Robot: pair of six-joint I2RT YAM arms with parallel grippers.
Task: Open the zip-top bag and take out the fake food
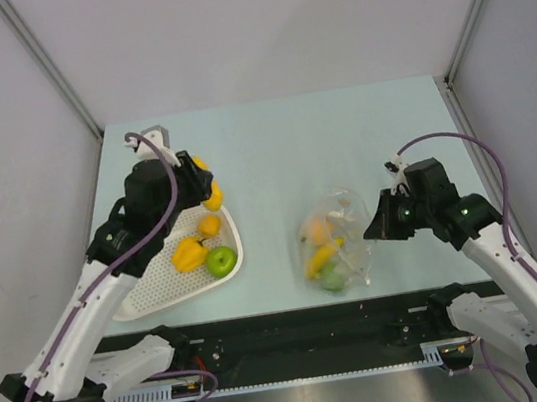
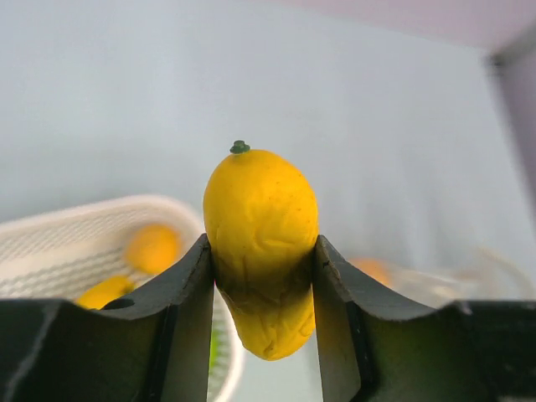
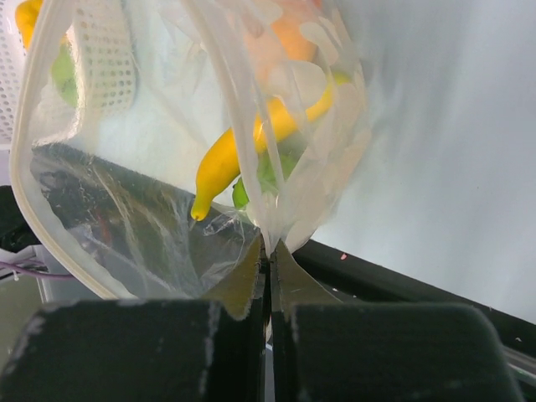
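The clear zip-top bag (image 1: 335,240) lies right of centre with a yellow banana (image 1: 323,256), an orange piece (image 1: 317,228) and a green fruit (image 1: 332,274) inside. My right gripper (image 1: 377,221) is shut on the bag's right edge; in the right wrist view the film (image 3: 276,151) is pinched between the jaws, with the banana (image 3: 219,163) showing through it. My left gripper (image 1: 202,186) is shut on a yellow mango-shaped fruit (image 2: 261,243) and holds it above the far edge of the white perforated basket (image 1: 152,297).
The basket holds a green apple (image 1: 221,261), a yellow fruit (image 1: 190,254) and an orange piece (image 1: 209,226). Grey walls stand on both sides of the table. A black rail (image 1: 298,328) runs along the near edge.
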